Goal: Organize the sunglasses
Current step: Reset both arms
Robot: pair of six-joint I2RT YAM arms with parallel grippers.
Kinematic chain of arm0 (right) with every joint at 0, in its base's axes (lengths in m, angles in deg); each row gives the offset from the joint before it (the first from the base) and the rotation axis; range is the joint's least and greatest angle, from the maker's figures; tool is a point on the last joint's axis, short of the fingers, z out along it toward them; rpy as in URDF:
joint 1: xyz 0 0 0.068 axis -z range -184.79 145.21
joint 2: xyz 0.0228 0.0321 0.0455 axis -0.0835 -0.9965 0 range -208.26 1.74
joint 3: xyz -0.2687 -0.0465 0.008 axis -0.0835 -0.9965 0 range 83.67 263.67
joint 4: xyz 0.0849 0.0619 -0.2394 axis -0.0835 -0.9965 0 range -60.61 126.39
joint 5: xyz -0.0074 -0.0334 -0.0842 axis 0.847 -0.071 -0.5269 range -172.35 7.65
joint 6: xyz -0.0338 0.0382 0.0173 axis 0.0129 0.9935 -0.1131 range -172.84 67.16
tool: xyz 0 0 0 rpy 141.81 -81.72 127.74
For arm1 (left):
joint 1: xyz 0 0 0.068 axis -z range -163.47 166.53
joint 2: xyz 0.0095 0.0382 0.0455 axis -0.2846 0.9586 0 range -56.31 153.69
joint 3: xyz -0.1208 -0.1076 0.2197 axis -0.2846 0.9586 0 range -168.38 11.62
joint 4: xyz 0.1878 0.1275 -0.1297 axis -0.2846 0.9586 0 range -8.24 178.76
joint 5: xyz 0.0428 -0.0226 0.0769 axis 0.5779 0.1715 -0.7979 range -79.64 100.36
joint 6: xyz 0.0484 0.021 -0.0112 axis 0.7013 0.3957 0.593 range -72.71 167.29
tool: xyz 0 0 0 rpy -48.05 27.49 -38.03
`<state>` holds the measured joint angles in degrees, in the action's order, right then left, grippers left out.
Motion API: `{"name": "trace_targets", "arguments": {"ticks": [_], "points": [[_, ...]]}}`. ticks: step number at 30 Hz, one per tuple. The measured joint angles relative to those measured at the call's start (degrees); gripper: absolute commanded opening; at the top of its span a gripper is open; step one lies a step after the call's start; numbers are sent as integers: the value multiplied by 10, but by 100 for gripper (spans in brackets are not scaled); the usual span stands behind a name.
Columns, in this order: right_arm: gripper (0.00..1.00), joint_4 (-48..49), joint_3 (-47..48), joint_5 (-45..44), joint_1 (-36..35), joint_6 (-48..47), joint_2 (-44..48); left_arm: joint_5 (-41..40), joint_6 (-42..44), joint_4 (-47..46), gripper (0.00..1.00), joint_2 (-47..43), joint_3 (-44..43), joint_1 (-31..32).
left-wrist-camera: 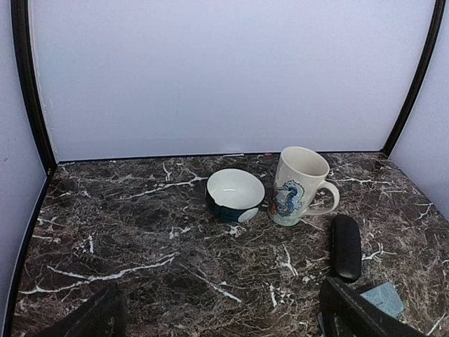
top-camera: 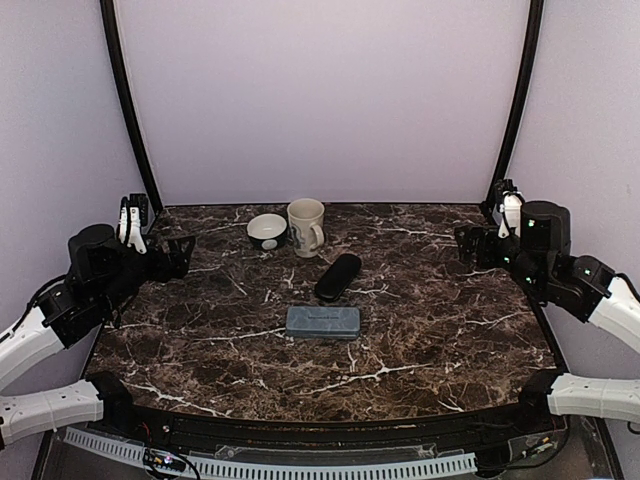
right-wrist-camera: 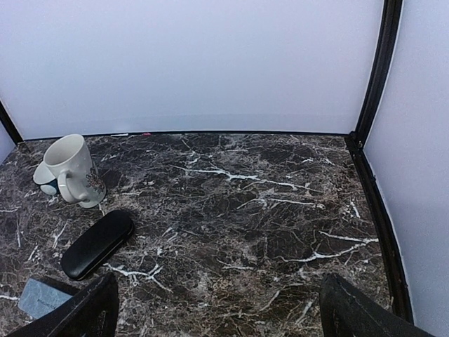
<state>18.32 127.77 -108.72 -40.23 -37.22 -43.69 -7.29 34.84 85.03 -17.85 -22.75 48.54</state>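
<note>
Left gripper (top-camera: 180, 255) and right gripper (top-camera: 470, 245) hang with jaws apart at the tabletop's (top-camera: 450, 340) side edges. A black case (top-camera: 338, 276) and grey-blue case (top-camera: 322, 322) lie mid-tabletop, with a mug (top-camera: 306, 226) and bowl (top-camera: 267, 231) near its back edge.

Dark, white-veined marble bench (top-camera: 430, 330) carrying four things.
A bowl (top-camera: 267, 230), white inside and dark outside, and a cream mug (top-camera: 305, 226) stand upright just beside each other near the far edge. Toward the middle a black oblong case (top-camera: 338, 276) lies slantwise, shut. Nearer still, a grey-blue rectangular case (top-camera: 322, 322) lies flat and shut, its long side running with the near edge, close to the black case but apart from it.
</note>
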Motion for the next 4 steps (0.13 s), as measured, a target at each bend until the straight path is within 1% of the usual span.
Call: {"name": "trace_targets", "arguments": {"ticks": [4], "points": [[100, 0, 0, 0, 0, 1, 0, 0, 0, 0, 98, 0, 0, 0]]}}
